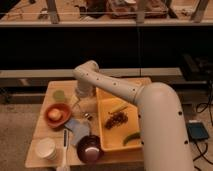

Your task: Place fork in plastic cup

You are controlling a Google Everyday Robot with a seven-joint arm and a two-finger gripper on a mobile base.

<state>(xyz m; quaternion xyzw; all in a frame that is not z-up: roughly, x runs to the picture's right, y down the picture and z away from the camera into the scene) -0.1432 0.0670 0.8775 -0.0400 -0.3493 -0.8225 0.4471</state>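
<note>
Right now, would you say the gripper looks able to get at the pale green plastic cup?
Probably yes: the gripper hangs close beside the plastic cup, nothing stands between them, and the cup's top is uncovered.

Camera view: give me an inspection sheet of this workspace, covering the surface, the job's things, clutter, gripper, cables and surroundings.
Surface: wooden table, crowded.
Job's things: green cup upright at the back left; fork a small shiny glint just below the gripper, beside the tray; cannot tell if it is held.
Clutter: orange bowl, yellow tray holding food, white tub, white utensil, dark metal cup, blue-grey cloth.
Grippers: gripper low over the table, between the green cup and the tray.
Cables: dark cable on the floor at right, near a blue box.
Surroundings: dark shelving behind the table.
</note>
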